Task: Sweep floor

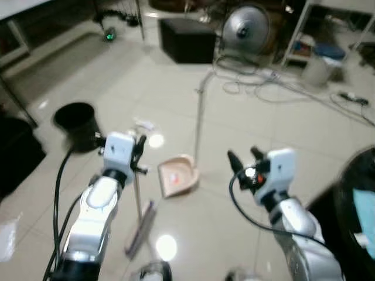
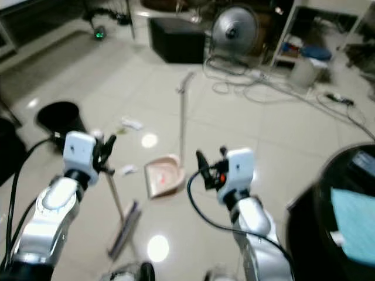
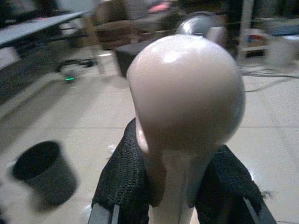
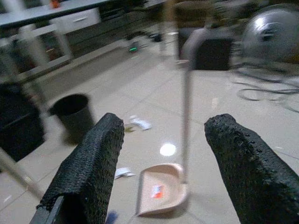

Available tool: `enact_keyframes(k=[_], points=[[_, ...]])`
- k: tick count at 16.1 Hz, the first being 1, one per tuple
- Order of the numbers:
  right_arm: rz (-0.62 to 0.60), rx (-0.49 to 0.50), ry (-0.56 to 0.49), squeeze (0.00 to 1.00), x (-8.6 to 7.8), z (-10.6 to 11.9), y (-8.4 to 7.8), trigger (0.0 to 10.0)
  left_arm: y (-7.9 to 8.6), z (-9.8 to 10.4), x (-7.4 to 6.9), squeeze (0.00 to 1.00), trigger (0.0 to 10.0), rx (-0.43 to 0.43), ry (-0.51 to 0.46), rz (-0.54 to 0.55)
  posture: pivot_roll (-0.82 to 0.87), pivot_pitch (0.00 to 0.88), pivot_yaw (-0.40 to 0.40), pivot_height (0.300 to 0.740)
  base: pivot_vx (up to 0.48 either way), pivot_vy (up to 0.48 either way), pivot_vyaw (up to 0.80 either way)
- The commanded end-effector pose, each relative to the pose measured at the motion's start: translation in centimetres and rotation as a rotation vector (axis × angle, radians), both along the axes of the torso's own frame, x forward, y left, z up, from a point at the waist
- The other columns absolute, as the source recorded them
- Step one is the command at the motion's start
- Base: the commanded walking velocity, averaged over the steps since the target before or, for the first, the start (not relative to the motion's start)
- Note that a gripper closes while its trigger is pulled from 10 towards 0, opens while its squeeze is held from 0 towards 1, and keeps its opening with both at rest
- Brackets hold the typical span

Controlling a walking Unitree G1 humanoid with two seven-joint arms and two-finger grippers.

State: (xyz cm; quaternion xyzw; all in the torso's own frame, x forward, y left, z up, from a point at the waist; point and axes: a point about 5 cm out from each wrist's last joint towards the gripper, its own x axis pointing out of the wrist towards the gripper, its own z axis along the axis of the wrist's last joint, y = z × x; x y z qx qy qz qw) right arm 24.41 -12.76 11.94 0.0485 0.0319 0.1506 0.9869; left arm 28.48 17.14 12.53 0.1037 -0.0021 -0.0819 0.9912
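Pink dustpan [image 1: 177,175] stands at twelve o'clock; left hand [image 1: 138,153] grips the broom [image 1: 139,218], right hand [image 1: 245,162] open; sweep scraps [image 1: 144,124] toward it gently.

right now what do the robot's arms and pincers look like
Both arms are shiny silver tubes ending in boxy white wrist housings. The left pincer and right pincer each have two long black fingers with a knobbly, mesh-like textured surface. A black cable loops alongside each arm. The right wrist shows a small red-orange spot near the fingers' base.
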Motion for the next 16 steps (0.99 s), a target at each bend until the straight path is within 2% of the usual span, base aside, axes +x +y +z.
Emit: enact_keyframes(k=[1,3,5,6,9,12,16], points=[[0.006,-0.006,0.012,0.00,0.2,-0.1,0.0,10.0,0.4,0.9,0.1,0.00,10.0,0.015,-0.032,0.015,0.00,0.125,0.043,0.740,0.000,0.439,0.00],[0.027,-0.014,0.006,0.00,0.7,0.0,0.4,10.0,0.8,0.9,0.2,0.00,10.0,0.025,-0.028,0.017,0.00,0.121,0.047,0.740,0.000,0.435,0.00],[0.042,-0.015,-0.001,0.00,1.2,0.1,0.5,10.0,0.7,1.1,0.3,0.00,10.0,0.038,-0.036,0.013,0.02,0.133,0.017,0.740,0.000,0.437,0.00],[0.043,-0.048,0.004,0.00,1.4,-0.3,0.6,10.0,0.8,0.8,0.1,0.00,10.0,0.046,-0.032,0.012,0.03,0.123,0.005,0.740,0.000,0.439,0.00],[-0.020,-0.041,-0.001,0.00,1.6,-0.4,-0.3,10.0,0.4,1.2,0.2,0.00,10.0,0.043,-0.038,0.004,0.02,0.111,0.028,0.740,0.000,0.436,0.00],[-0.121,-0.061,-0.014,0.00,1.7,0.0,-1.7,10.0,-0.9,0.9,0.9,0.00,10.0,0.027,-0.040,-0.041,-0.03,0.115,0.026,0.740,0.000,0.436,0.00],[-0.188,-0.090,-0.012,0.00,1.4,-0.1,-2.6,10.0,-1.5,0.4,0.7,0.00,10.0,0.013,-0.033,-0.046,-0.05,0.122,-0.005,0.740,0.000,0.429,0.00]])
